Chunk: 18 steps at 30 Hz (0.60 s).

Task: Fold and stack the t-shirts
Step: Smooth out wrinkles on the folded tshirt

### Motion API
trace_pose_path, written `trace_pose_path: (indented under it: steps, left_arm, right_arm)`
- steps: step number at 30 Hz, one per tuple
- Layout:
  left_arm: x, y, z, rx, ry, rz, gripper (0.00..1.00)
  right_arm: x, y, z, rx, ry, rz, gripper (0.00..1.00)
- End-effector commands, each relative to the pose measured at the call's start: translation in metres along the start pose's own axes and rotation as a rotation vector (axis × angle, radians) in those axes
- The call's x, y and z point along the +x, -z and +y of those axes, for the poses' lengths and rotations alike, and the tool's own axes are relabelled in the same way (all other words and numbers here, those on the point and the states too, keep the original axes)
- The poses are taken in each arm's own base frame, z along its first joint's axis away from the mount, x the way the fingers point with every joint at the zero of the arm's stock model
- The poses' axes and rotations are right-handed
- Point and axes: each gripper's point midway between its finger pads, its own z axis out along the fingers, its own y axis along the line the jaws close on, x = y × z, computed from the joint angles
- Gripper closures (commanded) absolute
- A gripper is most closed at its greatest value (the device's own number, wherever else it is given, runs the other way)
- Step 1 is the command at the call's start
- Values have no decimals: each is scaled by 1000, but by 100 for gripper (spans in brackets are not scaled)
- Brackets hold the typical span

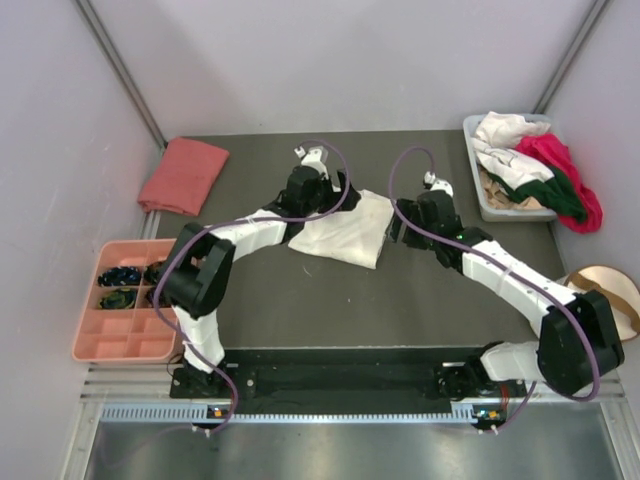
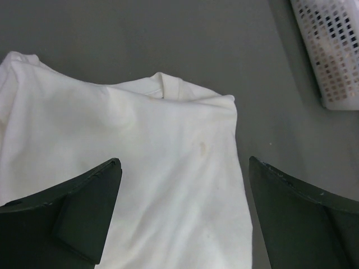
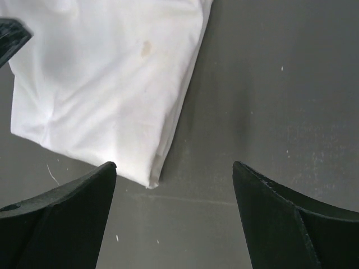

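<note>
cream shirt (image 1: 345,228) lying folded mid-table | left gripper (image 2: 185,168) hanging spread over its 12 o'clock side | right gripper (image 3: 174,168) hanging spread at its 3 o'clock edge | salmon shirt (image 1: 184,174) lying at 10 o'clock

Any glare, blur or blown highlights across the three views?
Top external: even soft light, no hard shadows. Left wrist: plain cream-white cotton t-shirt nearly blown out, folds faint. Right wrist: same washout; dark grey table is crisp, specks visible.
</note>
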Motion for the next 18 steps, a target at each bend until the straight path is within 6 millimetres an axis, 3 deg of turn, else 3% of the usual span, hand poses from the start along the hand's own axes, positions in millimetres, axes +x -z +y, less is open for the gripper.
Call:
trace_pose_path:
  steps: [1, 6, 11, 14, 16, 17, 18]
  left_arm:
    - [-12, -30, -5, 61, -34, -44, 1]
    - [-7, -54, 18, 42, -36, -30, 1]
    - [-18, -57, 39, 15, -16, -36, 1]
    - [-16, -47, 48, -14, -6, -22, 1]
    - [-22, -36, 43, -6, 0, -31, 1]
    - [-15, -30, 44, -9, 5, -19, 1]
    - [-25, -20, 37, 4, 4, -43, 1]
  right_arm:
    - [3, 20, 7, -65, -31, -33, 16]
    - [19, 24, -2, -64, -35, -12, 16]
    - [26, 17, -3, -67, -2, -1, 16]
    - [8, 9, -3, -35, 20, -49, 15]
    - [-9, -4, 4, -19, 38, -71, 15]
    - [-15, -9, 8, -17, 46, -77, 14]
    - [-25, -22, 15, -12, 55, -75, 14]
